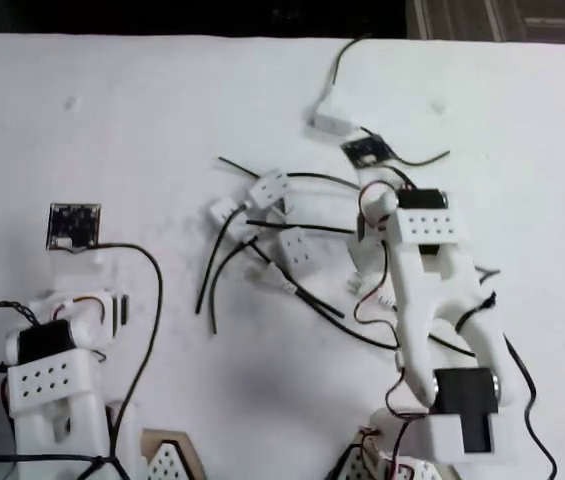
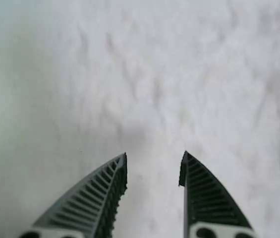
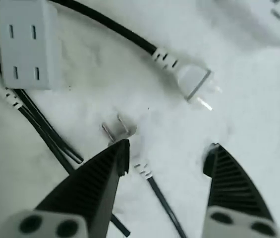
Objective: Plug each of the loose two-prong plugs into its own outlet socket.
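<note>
White table (image 1: 162,110) strewn at centre frame of the high view with black cords (image 1: 224,262), socket blocks (image 1: 297,245) and loose plugs. Looks barely started. From the right wrist: one socket block (image 3: 28,44) at upper left with both pairs of slots bare, a white plug (image 3: 192,82) lying loose at upper right with prongs pointing away from that block, and a second plug (image 3: 117,128) flat on the table just beside one finger. Judged so far: nothing seated, every plug left to do. Right tool (image 3: 168,148) spread wide, holding nothing, low over the cords. Left tool (image 2: 154,157) parted as well and empty, over bare table, with the left arm (image 1: 52,375) at lower left of the high view, well apart from the tangle. Plenty of open room across the left and upper left of the high view. Far edge of the table running along the top, with a white block (image 1: 330,120) on a cord near it, plug or socket hard to tell. Tightest at the centre: crossing cords likely to snag or drag a block along, so worth lifting each plug clear before lining it up.
</note>
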Available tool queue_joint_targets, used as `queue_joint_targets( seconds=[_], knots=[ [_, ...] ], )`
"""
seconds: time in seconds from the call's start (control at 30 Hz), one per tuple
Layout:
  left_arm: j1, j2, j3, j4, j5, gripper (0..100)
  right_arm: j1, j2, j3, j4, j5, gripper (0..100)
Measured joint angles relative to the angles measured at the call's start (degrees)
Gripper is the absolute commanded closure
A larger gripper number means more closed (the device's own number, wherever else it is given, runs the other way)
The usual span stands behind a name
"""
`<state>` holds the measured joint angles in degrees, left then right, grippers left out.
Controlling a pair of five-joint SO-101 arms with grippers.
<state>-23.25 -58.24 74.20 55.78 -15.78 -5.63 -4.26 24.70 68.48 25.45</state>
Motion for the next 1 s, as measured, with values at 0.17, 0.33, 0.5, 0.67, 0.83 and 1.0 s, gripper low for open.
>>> queue_joint_targets(
  seconds=[0.17,0.33,0.5,0.67,0.83,1.0],
  knots=[
    [0.0,0.0,0.0,-0.79,0.0,82,0.09,9.49,-9.41,0.0,8.7,75.4],
    [0.0,0.0,0.0,-0.79,0.0,82,0.09,19.69,-16.44,0.0,14.15,75.4],
    [0.0,0.0,0.0,-0.79,0.0,82,0.09,27.25,-21.36,0.0,15.91,75.5],
    [0.0,0.0,0.0,-0.79,0.0,82,0.18,30.77,-23.12,0.0,15.91,89.6],
    [0.0,0.0,0.0,-0.79,0.0,82,0.53,30.77,-24.35,2.02,16.0,96.5],
    [0.0,0.0,0.09,-0.79,0.0,82,-1.58,27.69,-24.26,9.67,11.69,98.2]
  ],
)
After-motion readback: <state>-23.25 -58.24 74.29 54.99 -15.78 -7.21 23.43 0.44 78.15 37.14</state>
